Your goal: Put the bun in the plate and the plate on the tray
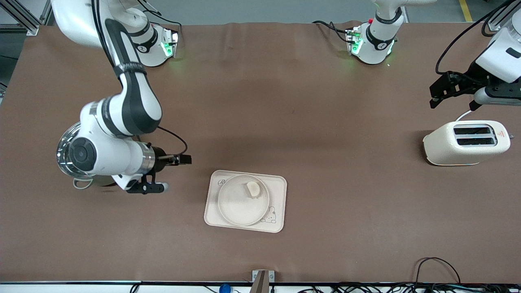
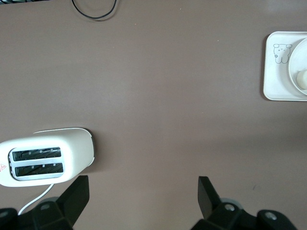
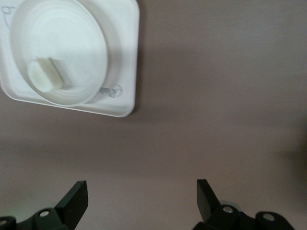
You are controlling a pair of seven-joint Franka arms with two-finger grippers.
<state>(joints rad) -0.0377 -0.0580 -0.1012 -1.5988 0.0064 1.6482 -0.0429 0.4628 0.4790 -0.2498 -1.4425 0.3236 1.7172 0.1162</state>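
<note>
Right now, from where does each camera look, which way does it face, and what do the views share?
Front view: high across the table, facing both arms; the plate with the bun is on the tray.
Left wrist view: looks down past the open left gripper at the toaster and table.
Right wrist view: looks down past the open right gripper at bare table beside the tray.
All three show tray, plate and bun.

A brown mat (image 1: 285, 101) covers the whole table. Grey floor (image 1: 260, 10) shows past its top edge, with aluminium framing (image 1: 24, 18) at one corner. Black cables (image 1: 435, 280) trail along the near edge.
</note>
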